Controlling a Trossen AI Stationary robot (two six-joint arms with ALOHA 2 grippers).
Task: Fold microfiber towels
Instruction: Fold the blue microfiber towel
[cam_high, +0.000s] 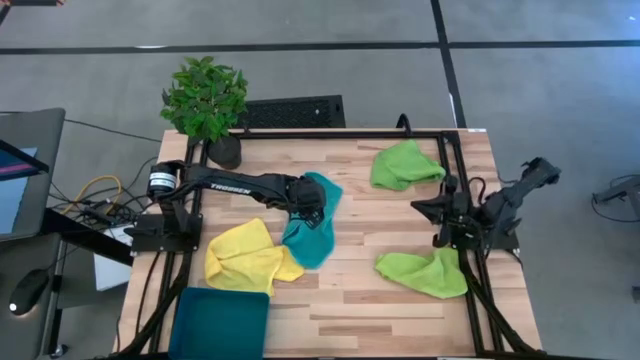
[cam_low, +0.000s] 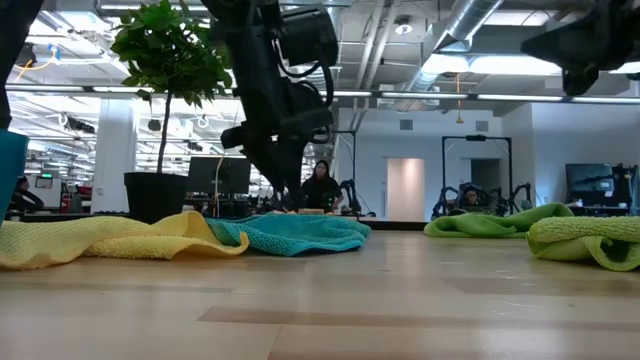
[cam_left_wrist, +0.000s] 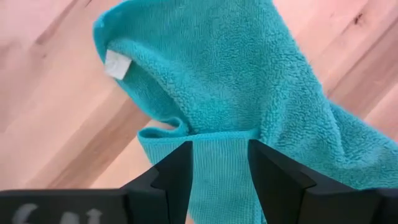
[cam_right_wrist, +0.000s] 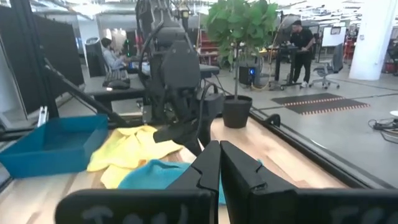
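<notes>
So nearest the front edge sat the dark teal tray (cam_high: 220, 322), with the yellow towel (cam_high: 245, 257) crumpled just behind it. A lime green towel (cam_high: 425, 271) lay front right. Mid-table, the left gripper (cam_left_wrist: 219, 163) was over the teal towel (cam_high: 314, 226), fingers spread with no cloth between them. The right gripper (cam_right_wrist: 220, 163) was pinched closed, holding nothing, parked at the right edge. The other lime green towel (cam_high: 404, 165) was back right.

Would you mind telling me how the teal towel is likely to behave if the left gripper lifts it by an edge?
The teal towel lies in soft rumpled folds, so it would probably hang limp rather than hold shape. Its fluffy pile suggests it is light and not slippery between the fingers of the left gripper, which stand open above the towel. It overlaps the yellow towel, which might drag along.
</notes>
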